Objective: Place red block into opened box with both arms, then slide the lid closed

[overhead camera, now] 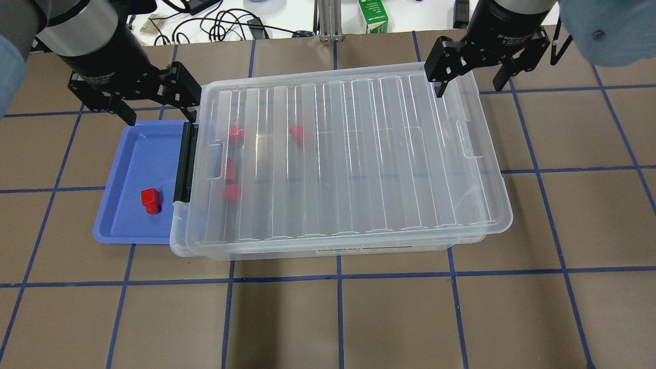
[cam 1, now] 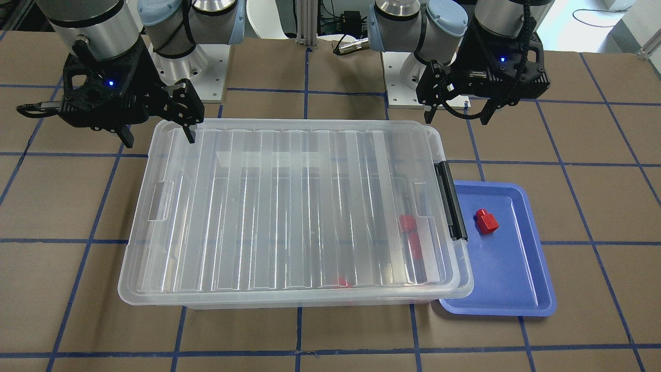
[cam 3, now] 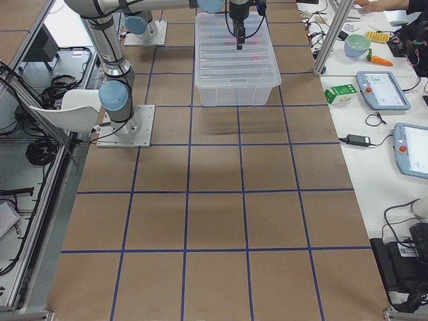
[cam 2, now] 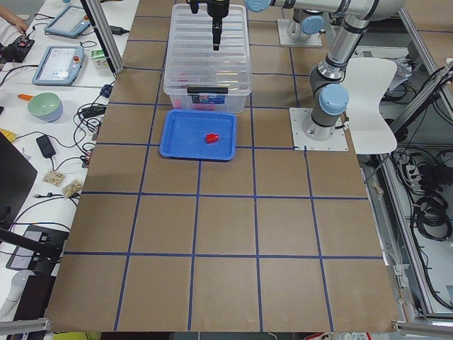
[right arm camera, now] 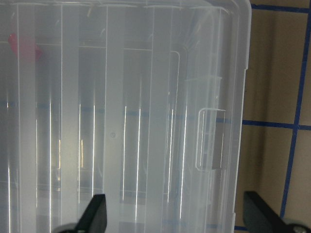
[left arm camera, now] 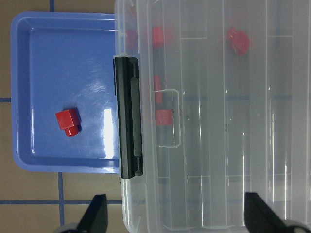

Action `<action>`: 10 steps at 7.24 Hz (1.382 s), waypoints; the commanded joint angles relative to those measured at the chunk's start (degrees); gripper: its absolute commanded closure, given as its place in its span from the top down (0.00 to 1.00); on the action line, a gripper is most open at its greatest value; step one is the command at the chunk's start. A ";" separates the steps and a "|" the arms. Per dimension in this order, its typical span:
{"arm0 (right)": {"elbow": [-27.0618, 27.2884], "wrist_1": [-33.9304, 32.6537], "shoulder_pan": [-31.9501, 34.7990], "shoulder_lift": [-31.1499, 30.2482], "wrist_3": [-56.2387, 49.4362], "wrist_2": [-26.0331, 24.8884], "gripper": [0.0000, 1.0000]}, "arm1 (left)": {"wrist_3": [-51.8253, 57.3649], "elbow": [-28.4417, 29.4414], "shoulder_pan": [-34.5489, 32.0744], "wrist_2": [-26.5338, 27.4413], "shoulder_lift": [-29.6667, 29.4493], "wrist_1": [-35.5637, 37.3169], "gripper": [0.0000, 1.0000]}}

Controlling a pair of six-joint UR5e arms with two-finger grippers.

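Note:
The clear ribbed lid (overhead camera: 348, 154) (cam 1: 289, 206) lies over the top of the clear box (overhead camera: 333, 251) (cam 1: 310, 302), slightly askew and offset from the end with the black latch bar (overhead camera: 185, 161) (cam 1: 454, 201). Several red blocks (overhead camera: 234, 134) (cam 1: 408, 223) show through the lid inside the box. One red block (overhead camera: 150, 199) (cam 1: 486, 221) (left arm camera: 66, 122) rests on the blue tray. My left gripper (overhead camera: 159, 114) (cam 1: 457, 120) (left arm camera: 177, 216) hovers open and empty above the latch end. My right gripper (overhead camera: 469, 87) (cam 1: 159, 138) (right arm camera: 177, 216) hovers open and empty above the opposite end's back corner.
The shallow blue tray (overhead camera: 123, 225) (cam 1: 511, 289) sits against the box's latch end, partly under its rim. Brown table with blue grid tape extends around the box. Cables and a green carton (overhead camera: 373, 15) lie past the far edge. Both arm bases stand behind the box.

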 commanded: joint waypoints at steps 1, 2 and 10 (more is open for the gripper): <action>-0.16 0.05 0.00 0.04 0.02 0.00 1.00 | 0.06 -0.29 -0.01 0.19 0.33 -0.26 1.00; -0.24 0.05 0.00 0.04 -0.07 0.09 1.00 | -0.03 -0.29 -0.01 0.28 -0.02 0.09 1.00; 7.45 -6.93 -8.87 2.40 -6.21 0.27 0.99 | 0.32 -0.38 0.69 0.45 -0.02 0.18 1.00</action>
